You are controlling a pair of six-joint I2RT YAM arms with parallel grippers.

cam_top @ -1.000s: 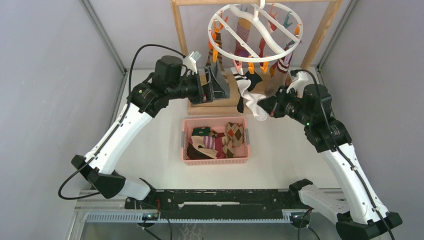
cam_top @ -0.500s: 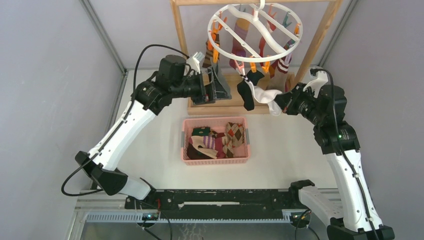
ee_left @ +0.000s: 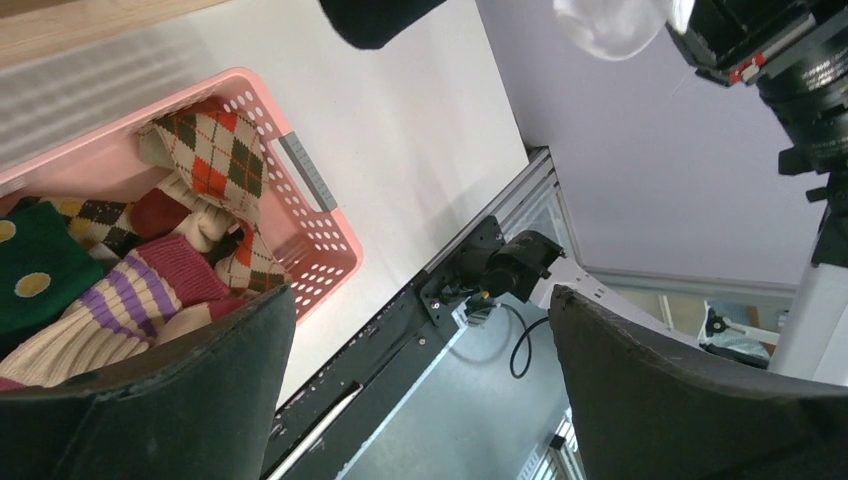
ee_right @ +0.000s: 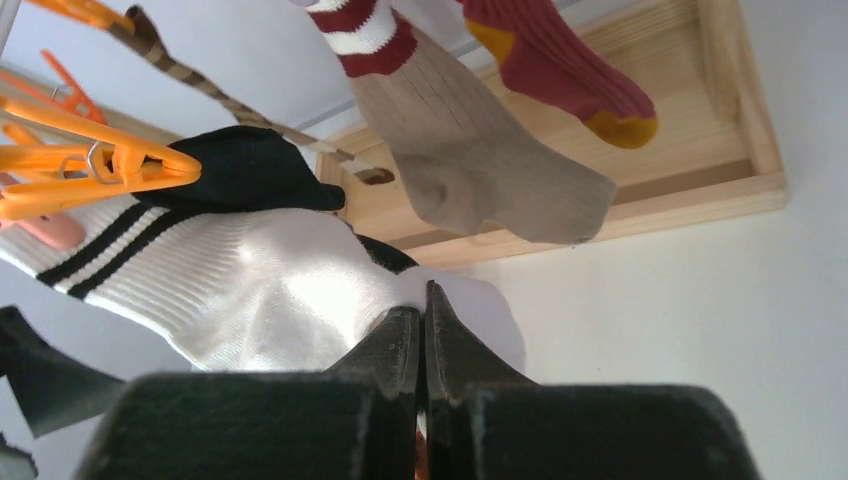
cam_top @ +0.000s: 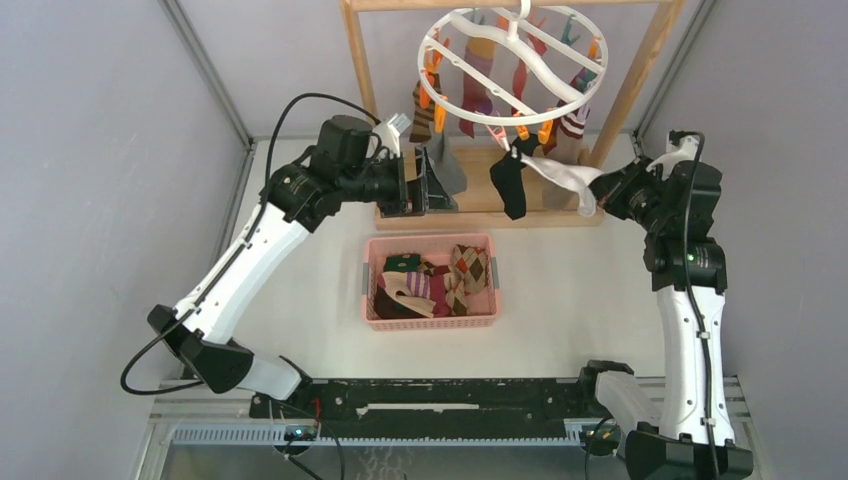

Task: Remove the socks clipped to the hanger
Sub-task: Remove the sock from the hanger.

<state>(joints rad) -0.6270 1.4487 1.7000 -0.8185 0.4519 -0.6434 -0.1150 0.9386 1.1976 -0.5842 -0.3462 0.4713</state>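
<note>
White sock hangs stretched from a pink clip on the hanger, its long axis running right to the right fingers, which are clamped on its free end. A pull to the right should free it. Left fingers stand apart and empty, left of the hanger.

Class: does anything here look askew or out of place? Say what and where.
The white sock stretches sideways from its pink clip to the shut right gripper, while the other socks hang down.
</note>
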